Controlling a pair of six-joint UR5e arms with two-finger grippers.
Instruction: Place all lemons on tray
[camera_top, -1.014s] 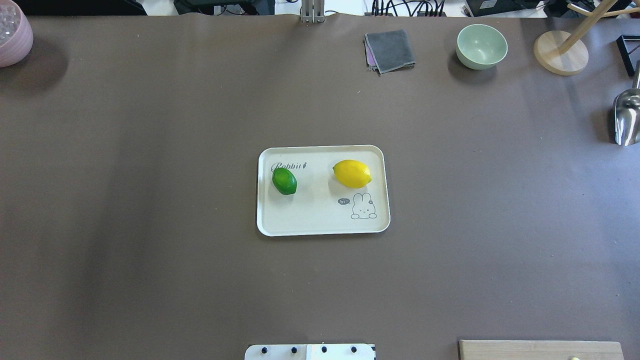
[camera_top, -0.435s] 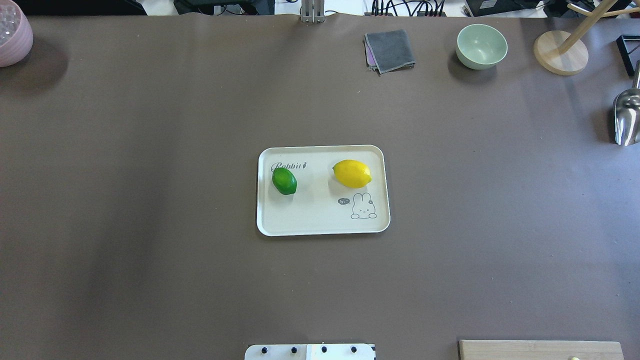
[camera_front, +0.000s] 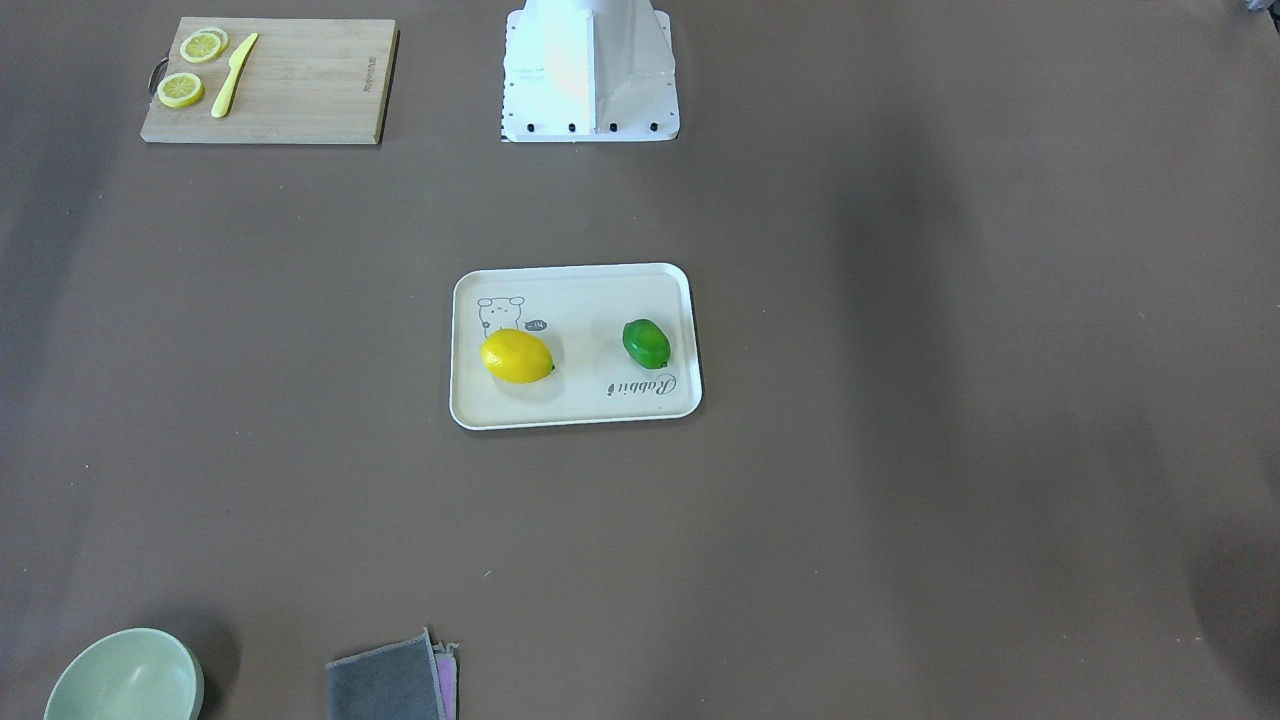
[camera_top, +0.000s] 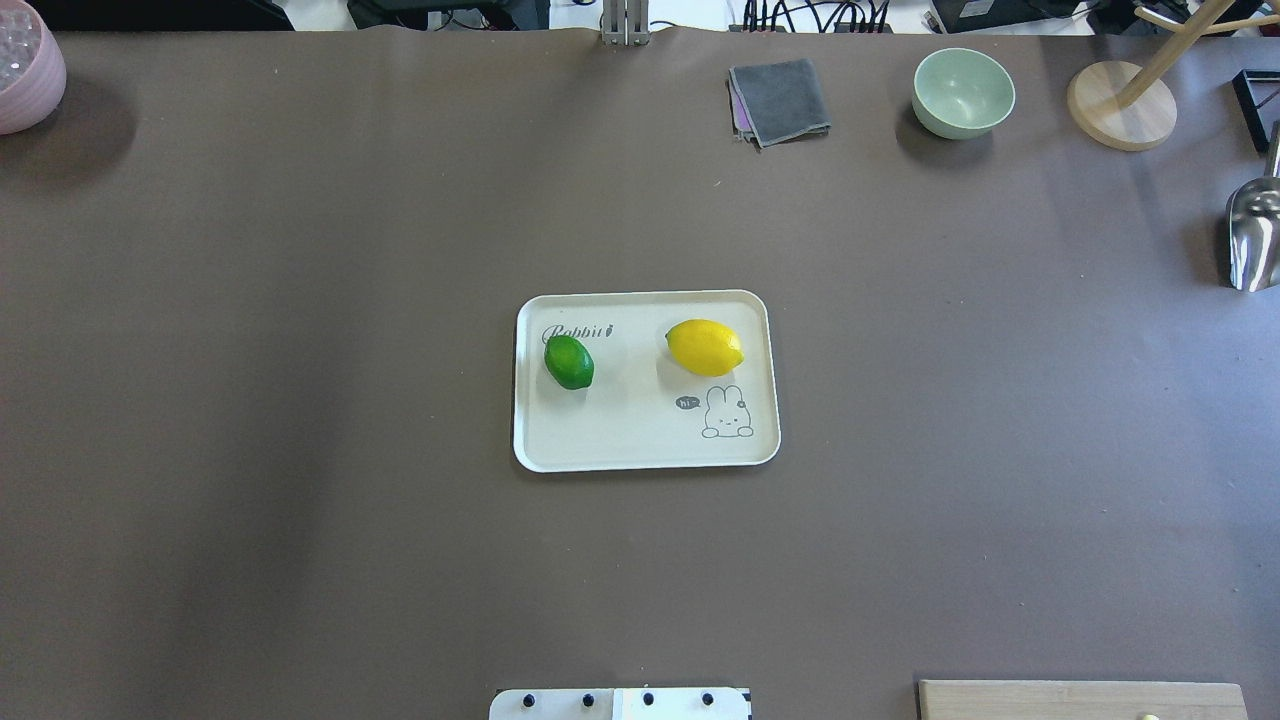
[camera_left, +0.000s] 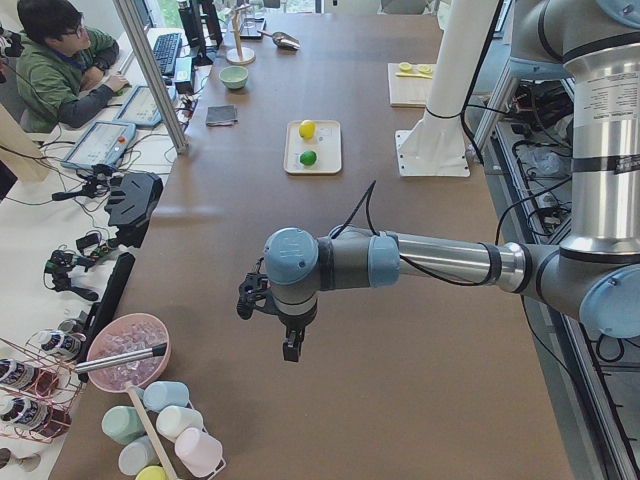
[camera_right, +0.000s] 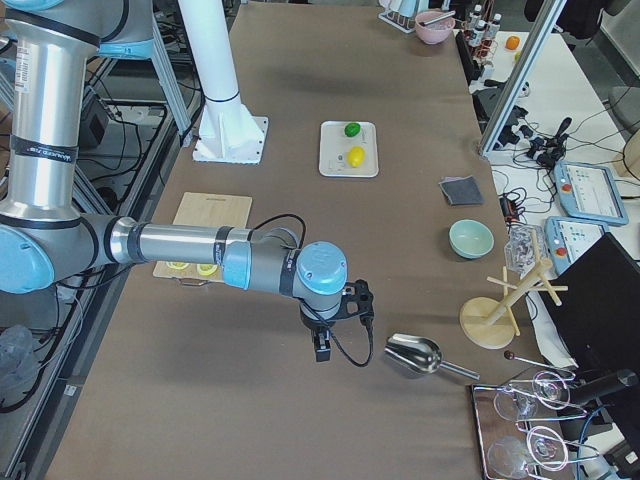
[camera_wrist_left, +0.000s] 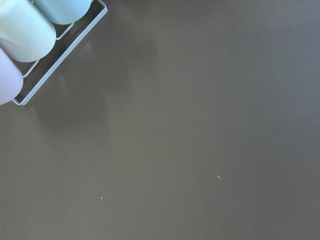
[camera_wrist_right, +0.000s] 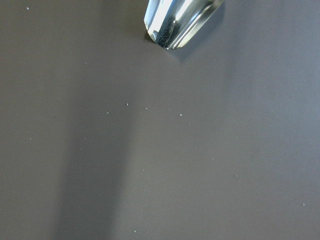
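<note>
Located the tray (camera_top: 640, 440) at the centre of the overhead frame, flat on the brown table (camera_top: 300, 400). Noted both lemons inside its rim, well apart from each other: the green lemon (camera_top: 568, 362) at the left, just below the "Rabbit" script, and the yellow lemon (camera_top: 704, 347) at the upper right, just above the rabbit drawing. Found the left gripper (camera_left: 291, 348) at lower centre of the exterior left view, pointed down over bare table, well apart from the tray near that frame's top; could not tell how wide it stood. Found the right gripper (camera_right: 322, 350) at lower centre of the exterior right view, near a metal scoop (camera_right: 412, 354) to its right; could not tell its opening either. Recorded pastel cups (camera_wrist_left: 25, 30) at the upper left corner of the left wrist view. Recorded a cutting board (camera_front: 300, 85) with lemon slices (camera_front: 180, 90) and a knife (camera_front: 233, 88) at the upper left of the front-facing frame.
</note>
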